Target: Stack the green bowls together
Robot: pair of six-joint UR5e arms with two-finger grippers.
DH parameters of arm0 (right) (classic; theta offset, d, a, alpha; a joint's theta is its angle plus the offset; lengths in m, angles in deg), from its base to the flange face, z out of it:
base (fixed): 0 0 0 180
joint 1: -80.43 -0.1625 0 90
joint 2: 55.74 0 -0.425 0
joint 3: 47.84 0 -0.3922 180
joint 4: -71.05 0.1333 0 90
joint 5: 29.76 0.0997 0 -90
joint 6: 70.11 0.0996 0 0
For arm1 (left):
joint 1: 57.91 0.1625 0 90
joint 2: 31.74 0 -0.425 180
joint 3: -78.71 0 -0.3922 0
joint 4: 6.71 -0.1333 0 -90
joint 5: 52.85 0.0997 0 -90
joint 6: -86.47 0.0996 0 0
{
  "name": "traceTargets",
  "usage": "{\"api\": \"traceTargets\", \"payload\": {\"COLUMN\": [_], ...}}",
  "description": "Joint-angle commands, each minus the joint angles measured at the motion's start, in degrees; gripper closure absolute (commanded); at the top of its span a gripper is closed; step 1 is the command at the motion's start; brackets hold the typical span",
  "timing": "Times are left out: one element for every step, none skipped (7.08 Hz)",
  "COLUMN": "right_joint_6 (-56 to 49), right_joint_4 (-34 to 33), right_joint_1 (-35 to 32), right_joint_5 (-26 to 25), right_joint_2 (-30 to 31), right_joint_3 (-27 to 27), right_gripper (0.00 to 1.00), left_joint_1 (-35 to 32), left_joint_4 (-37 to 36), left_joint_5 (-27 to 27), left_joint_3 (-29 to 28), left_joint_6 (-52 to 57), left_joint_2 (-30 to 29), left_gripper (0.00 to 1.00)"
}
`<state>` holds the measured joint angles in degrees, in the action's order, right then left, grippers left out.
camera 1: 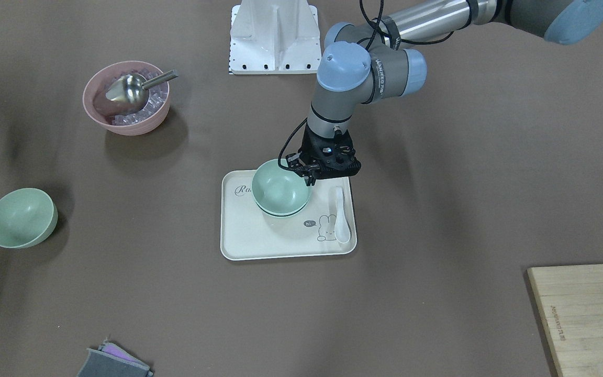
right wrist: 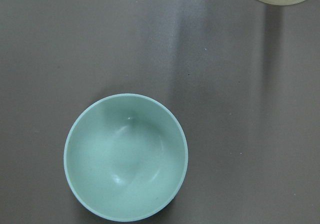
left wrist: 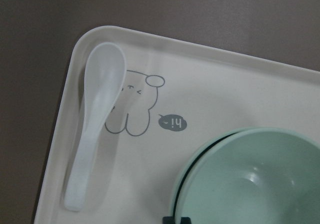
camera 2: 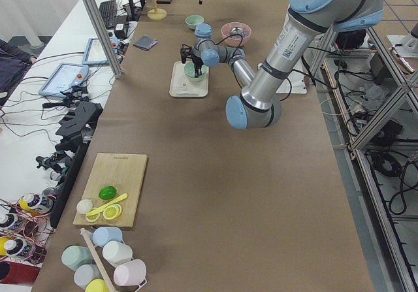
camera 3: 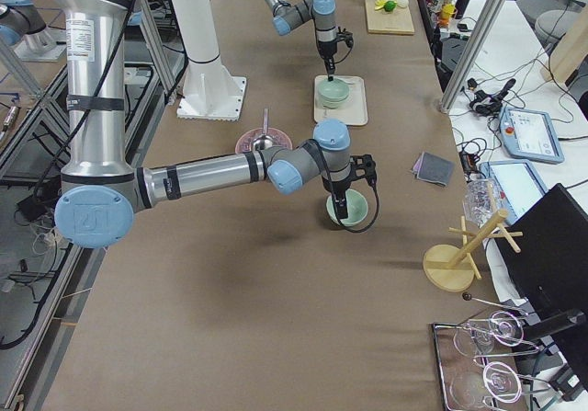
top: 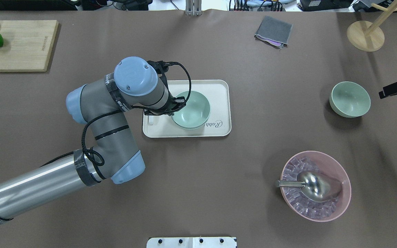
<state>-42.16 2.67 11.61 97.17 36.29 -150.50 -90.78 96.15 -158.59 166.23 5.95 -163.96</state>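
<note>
1. Green bowls, 3 in all, pale, plain and upright. 2 of them sit nested on the tray (camera 1: 259, 246): the top bowl (camera 1: 279, 186) rests inside the lower bowl (camera 1: 283, 213), which shows only as a thin darker edge under it.
2. Lone bowl (top: 350, 99): the 3rd green one. It stands by itself on the brown table (camera 1: 437, 209), well apart from the tray.
3. Left gripper (camera 1: 309, 175): pointed down at the rim of the top bowl, on the side nearest the spoon. Its dark fingertips sit right at the rim and pinch it.
4. Right gripper (camera 3: 342, 213): hangs over the lone bowl. Its wrist view looks straight down into that bowl. The fingers are too small or cropped in every view, so their state cannot be told.
5. Spoon (camera 1: 341, 214): white, lying flat on the tray just beside the nested pair, next to a printed rabbit and a "hi" bubble.
6. Pink bowl (camera 1: 139, 127): larger than the green ones, on the table apart from the tray. It holds clear cubes and a metal scoop (camera 1: 126, 89) whose handle juts over the rim.
7. Cutting board (top: 22, 46): wooden, at a table corner, carrying a lime and lemon pieces.
8. Grey cloth (top: 273, 31): folded, near the far table edge in the overhead view.
9. Wooden stand (top: 365, 36): round base, at a table corner beyond the lone bowl.
</note>
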Motion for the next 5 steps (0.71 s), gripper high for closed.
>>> {"api": "traceTargets", "payload": {"right_joint_6": [0.0,0.0,0.0,0.0,0.0], "right_joint_4": [0.0,0.0,0.0,0.0,0.0], "right_joint_1": [0.0,0.0,0.0,0.0,0.0], "right_joint_5": [0.0,0.0,0.0,0.0,0.0], "right_joint_2": [0.0,0.0,0.0,-0.1,-0.1], "right_joint_3": [0.0,0.1,0.0,0.1,0.1], "right_gripper": [0.0,0.0,0.0,0.0,0.0], "left_joint_1": [0.1,0.1,0.1,0.0,0.0], "left_joint_4": [0.5,0.6,0.6,0.7,2.0], "left_joint_5": [0.0,0.0,0.0,0.0,0.0], "left_joint_3": [-0.6,-0.7,-0.6,-0.5,-0.6], "left_joint_6": [0.0,0.0,0.0,0.0,0.1], "left_joint_2": [-0.1,-0.1,-0.1,-0.1,0.0], "left_gripper": [1.0,1.0,1.0,1.0,0.81]}}
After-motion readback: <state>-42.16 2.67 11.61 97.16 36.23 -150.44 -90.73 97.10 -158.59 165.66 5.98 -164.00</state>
